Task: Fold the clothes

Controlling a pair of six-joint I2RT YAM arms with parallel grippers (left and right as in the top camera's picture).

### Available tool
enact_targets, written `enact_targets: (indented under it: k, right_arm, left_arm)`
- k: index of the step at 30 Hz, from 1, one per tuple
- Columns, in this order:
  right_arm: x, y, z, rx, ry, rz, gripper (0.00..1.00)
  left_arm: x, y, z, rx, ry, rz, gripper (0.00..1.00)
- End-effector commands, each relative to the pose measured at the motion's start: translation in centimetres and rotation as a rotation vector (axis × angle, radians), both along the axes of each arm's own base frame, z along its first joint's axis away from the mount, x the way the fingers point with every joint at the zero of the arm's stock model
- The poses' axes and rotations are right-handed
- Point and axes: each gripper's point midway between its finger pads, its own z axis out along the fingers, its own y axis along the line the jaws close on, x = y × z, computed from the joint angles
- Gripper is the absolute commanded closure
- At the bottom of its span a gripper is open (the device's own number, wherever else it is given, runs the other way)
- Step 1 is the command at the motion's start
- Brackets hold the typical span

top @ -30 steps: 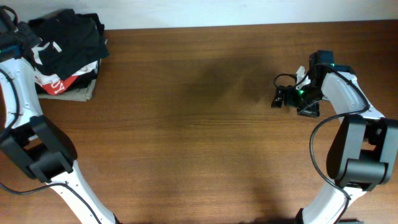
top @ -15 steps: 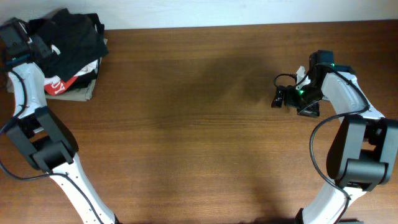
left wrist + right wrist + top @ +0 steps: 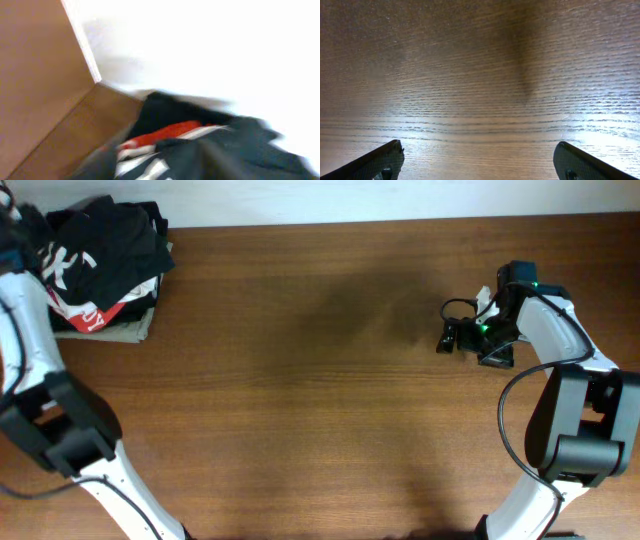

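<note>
The clothes [image 3: 105, 250] lie in a crumpled pile at the table's far left corner: black garments on top, red-and-white and beige ones under them. My left gripper [image 3: 14, 232] is at the pile's left edge, half out of the overhead view. The left wrist view is blurred by motion and shows the black, red and white clothes [image 3: 235, 150] close up, with the jaws not made out. My right gripper [image 3: 450, 337] hovers low over bare wood at the right, far from the pile, its fingertips [image 3: 390, 155] wide apart and empty.
The wooden table [image 3: 320, 400] stretches between the two arms. A white wall [image 3: 200, 45] runs along the table's back edge just behind the pile. The right arm's cable loops beside its gripper.
My left arm has swung about at the pile's left edge, and the black top garment has shifted left, showing white print. The right arm has not moved.
</note>
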Motion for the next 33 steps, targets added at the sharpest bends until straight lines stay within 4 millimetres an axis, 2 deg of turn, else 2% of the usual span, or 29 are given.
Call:
enact_targets:
  k: [1, 2, 3, 5, 8, 12, 15, 19, 22, 24, 29, 33]
  right_arm:
    - [-0.2, -0.2, -0.3, -0.007, 0.009, 0.0, 0.01]
    - [0.0, -0.2, -0.3, -0.008, 0.002, 0.001, 0.01]
    - [0.8, -0.3, -0.2, -0.007, -0.033, 0.001, 0.01]
    - [0.8, 0.3, -0.1, 0.024, -0.034, 0.004, 0.01]
    - [-0.4, 2.6, 0.9, 0.169, 0.006, 0.01, 0.01]
    - [-0.7, 3.3, 2.0, 0.205, 0.005, 0.017, 0.01]
    - [-0.6, 3.2, 4.2, 0.195, -0.049, 0.023, 0.01]
    - [-1.3, 3.3, 10.1, 0.16, -0.196, 0.06, 0.01]
    - [-3.8, 4.1, 14.9, 0.118, -0.295, 0.136, 0.01]
    - [-5.9, 4.3, 17.2, 0.073, -0.326, 0.148, 0.01]
    - [-10.9, 5.1, 20.8, 0.043, -0.357, 0.142, 0.01]
    - [-13.4, 5.4, 22.5, 0.037, -0.394, 0.141, 0.01]
  left_arm:
    - [-1.8, -7.1, 9.2, -0.075, -0.143, -0.328, 0.08]
    - [-2.3, -8.8, 9.8, -0.111, -0.149, -0.405, 0.01]
    - [-4.3, -13.3, 11.6, -0.213, -0.164, -0.608, 0.01]
    - [-5.5, -15.7, 12.6, -0.267, -0.178, -0.719, 0.01]
    - [-6.6, -17.8, 13.4, -0.323, -0.194, -0.832, 0.01]
    - [-7.2, -18.2, 12.2, -0.39, -0.144, -0.828, 0.01]
    - [-7.8, -18.4, 11.2, -0.442, -0.101, -0.813, 0.01]
    - [-7.9, -18.5, 11.0, -0.456, -0.088, -0.809, 0.01]
    - [-7.9, -18.5, 11.0, -0.456, -0.088, -0.809, 0.01]
    - [-7.9, -18.5, 11.0, -0.456, -0.088, -0.809, 0.01]
    - [-7.9, -18.5, 11.0, -0.456, -0.088, -0.808, 0.01]
    - [-7.9, -18.5, 11.0, -0.456, -0.088, -0.808, 0.01]
